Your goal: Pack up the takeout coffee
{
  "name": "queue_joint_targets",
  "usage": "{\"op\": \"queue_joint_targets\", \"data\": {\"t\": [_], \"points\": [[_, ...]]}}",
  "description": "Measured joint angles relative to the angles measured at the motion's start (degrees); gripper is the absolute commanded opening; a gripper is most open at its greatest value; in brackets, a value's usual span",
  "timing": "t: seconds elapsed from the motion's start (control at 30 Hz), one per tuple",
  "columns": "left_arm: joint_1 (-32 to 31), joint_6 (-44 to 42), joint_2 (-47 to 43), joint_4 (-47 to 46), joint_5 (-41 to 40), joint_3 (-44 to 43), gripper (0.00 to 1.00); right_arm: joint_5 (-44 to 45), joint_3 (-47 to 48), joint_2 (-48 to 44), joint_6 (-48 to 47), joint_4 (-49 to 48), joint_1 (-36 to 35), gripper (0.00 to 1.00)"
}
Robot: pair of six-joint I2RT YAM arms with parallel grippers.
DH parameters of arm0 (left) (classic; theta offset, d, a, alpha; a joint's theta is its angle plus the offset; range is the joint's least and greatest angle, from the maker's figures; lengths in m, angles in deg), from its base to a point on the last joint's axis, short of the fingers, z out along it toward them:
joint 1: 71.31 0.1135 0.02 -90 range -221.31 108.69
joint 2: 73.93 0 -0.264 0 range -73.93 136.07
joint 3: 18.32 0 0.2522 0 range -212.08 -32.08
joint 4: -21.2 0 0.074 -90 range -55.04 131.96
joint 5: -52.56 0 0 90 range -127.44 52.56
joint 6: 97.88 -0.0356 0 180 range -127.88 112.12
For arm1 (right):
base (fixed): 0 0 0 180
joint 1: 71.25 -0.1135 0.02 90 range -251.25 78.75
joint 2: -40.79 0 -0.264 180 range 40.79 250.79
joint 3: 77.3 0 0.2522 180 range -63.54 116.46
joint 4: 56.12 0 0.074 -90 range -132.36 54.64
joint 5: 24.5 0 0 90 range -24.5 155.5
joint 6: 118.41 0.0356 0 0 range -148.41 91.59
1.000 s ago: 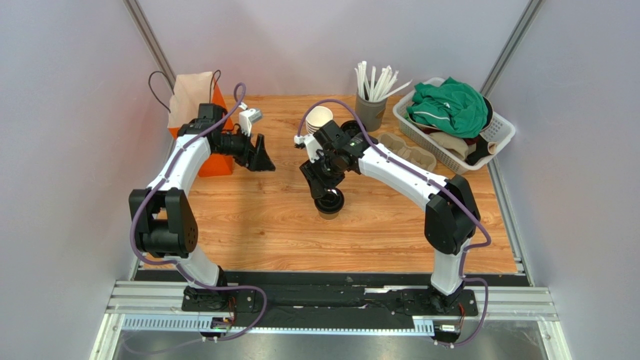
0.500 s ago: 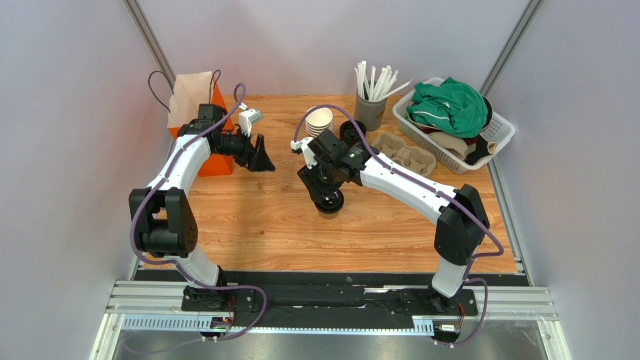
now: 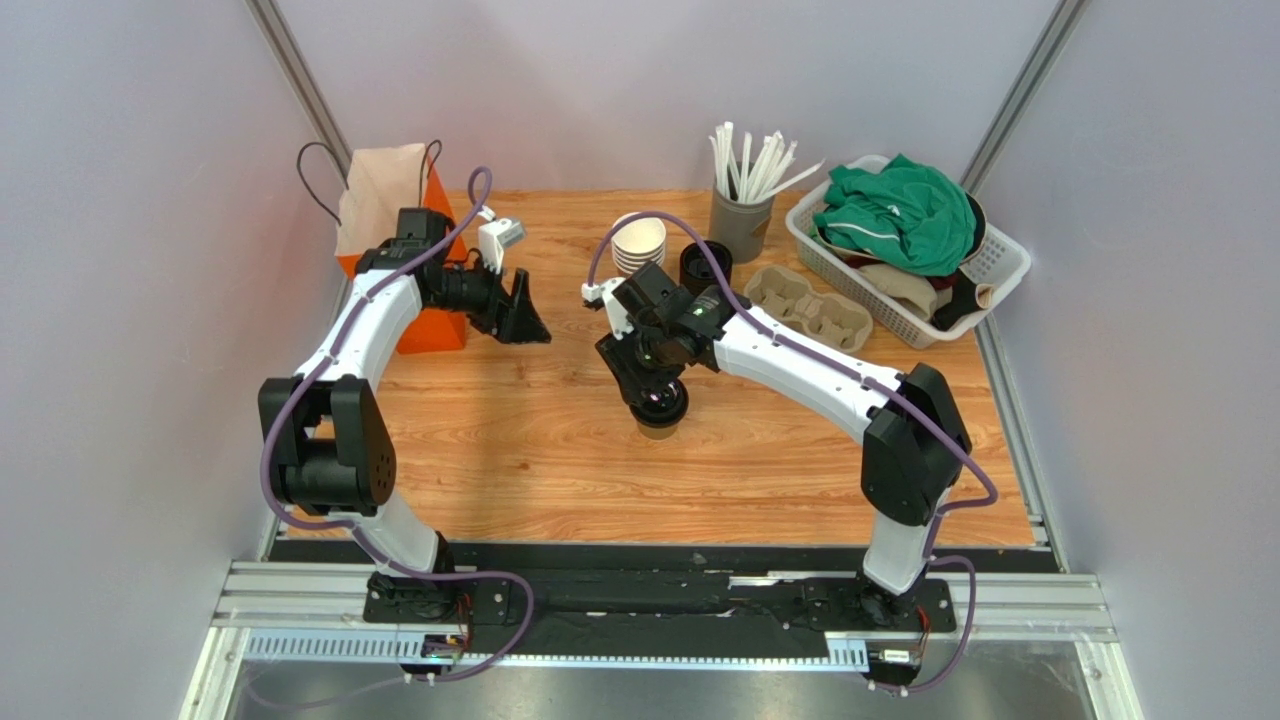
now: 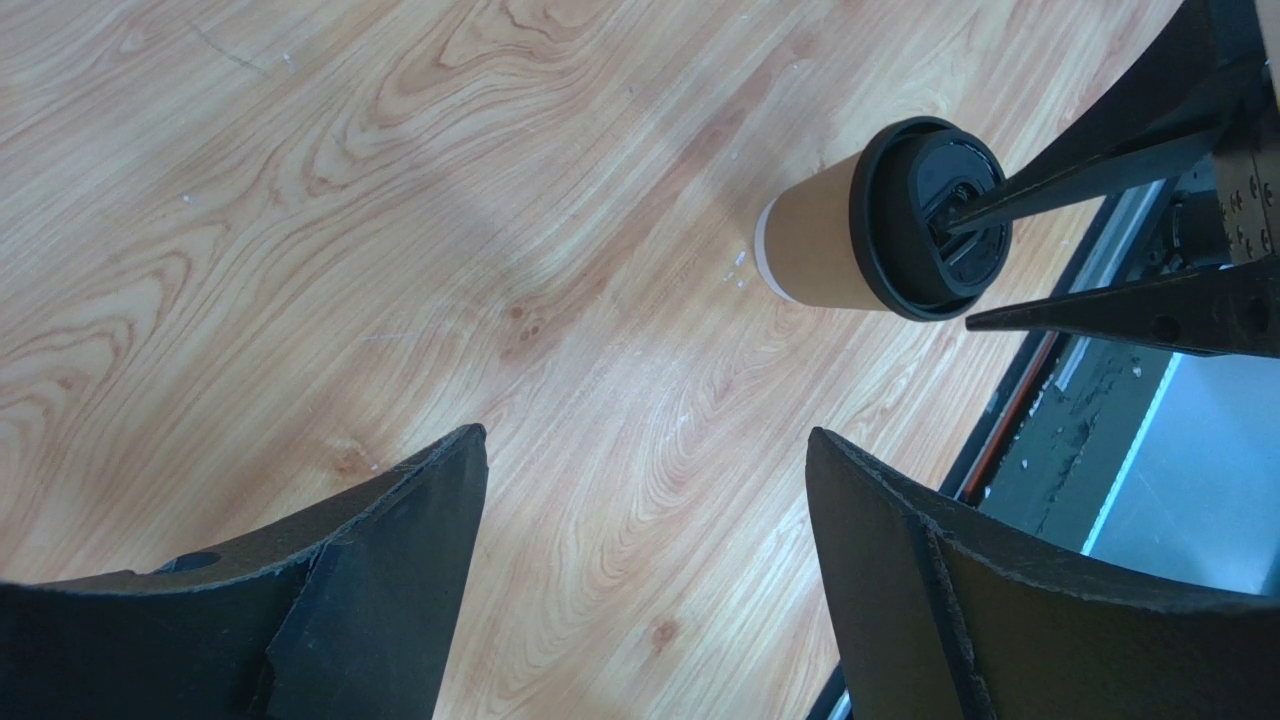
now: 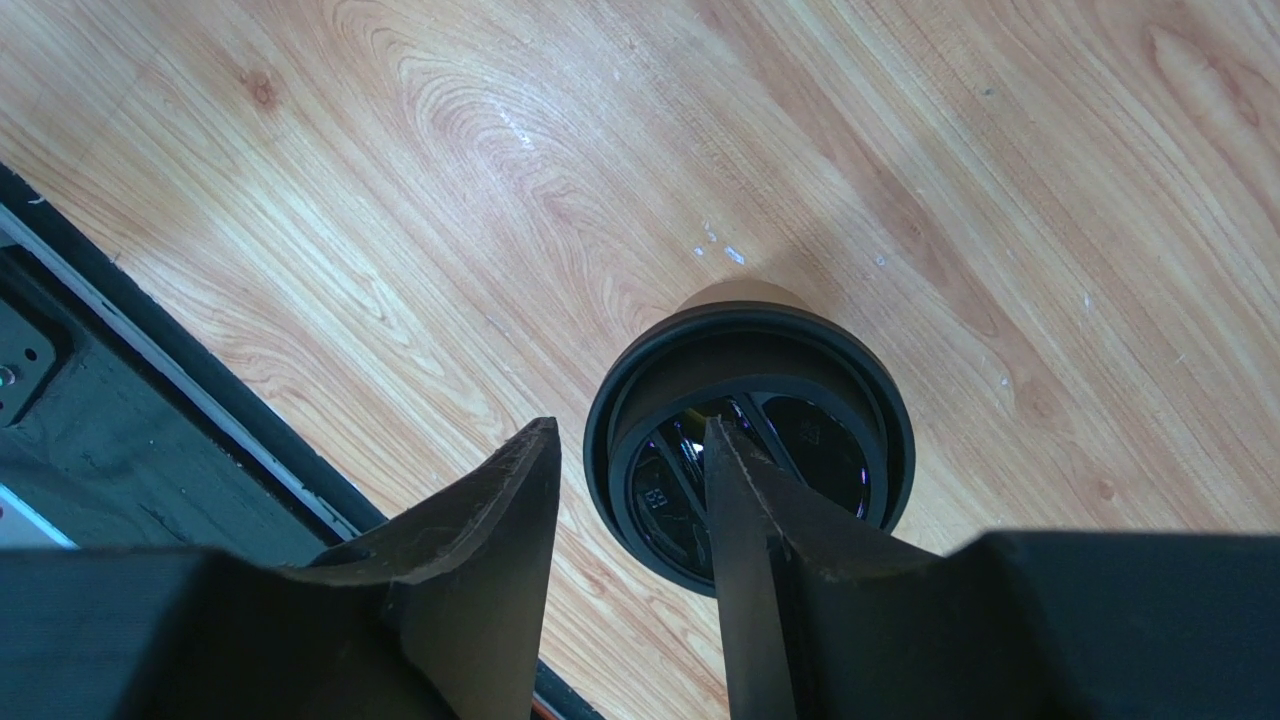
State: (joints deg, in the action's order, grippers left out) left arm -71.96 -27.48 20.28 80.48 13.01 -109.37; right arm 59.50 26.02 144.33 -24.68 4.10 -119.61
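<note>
The takeout coffee [image 3: 658, 408], a tan paper cup with a black lid, stands upright mid-table. It also shows in the left wrist view [image 4: 819, 240] and, from above, in the right wrist view [image 5: 819, 435]. My right gripper [image 3: 649, 375] hangs right over it, pointing down, jaws a little apart. In the right wrist view [image 5: 631, 435] one finger lies over the lid and the other just outside its rim. My left gripper [image 3: 526, 323] is open and empty to the cup's left, beside the orange bag [image 3: 394, 188]; its wrist view [image 4: 646, 440] shows bare wood between the fingers.
A stack of lidless paper cups [image 3: 639, 240] and a stack of black lids [image 3: 700, 264] stand behind the right gripper. A grey holder of white straws [image 3: 739, 218], a pulp cup carrier [image 3: 819, 300] and a white basket [image 3: 999, 263] of cloth fill the far right.
My right arm has shifted its elbow and the gripper has edged slightly left over the cup. The cup and the left arm have not moved.
</note>
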Motion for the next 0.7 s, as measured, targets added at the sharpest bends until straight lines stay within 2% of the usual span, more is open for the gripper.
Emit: {"op": "queue_joint_targets", "data": {"t": [0.63,0.7], "points": [[0.0,0.0,0.4,0.0,0.0,0.0,0.86,-0.1,-0.7,0.6,0.6,0.0,0.0,0.4],[0.0,0.0,0.6,0.0,0.0,0.0,0.86,-0.1,-0.7,0.9,0.7,0.0,0.0,0.37]]}}
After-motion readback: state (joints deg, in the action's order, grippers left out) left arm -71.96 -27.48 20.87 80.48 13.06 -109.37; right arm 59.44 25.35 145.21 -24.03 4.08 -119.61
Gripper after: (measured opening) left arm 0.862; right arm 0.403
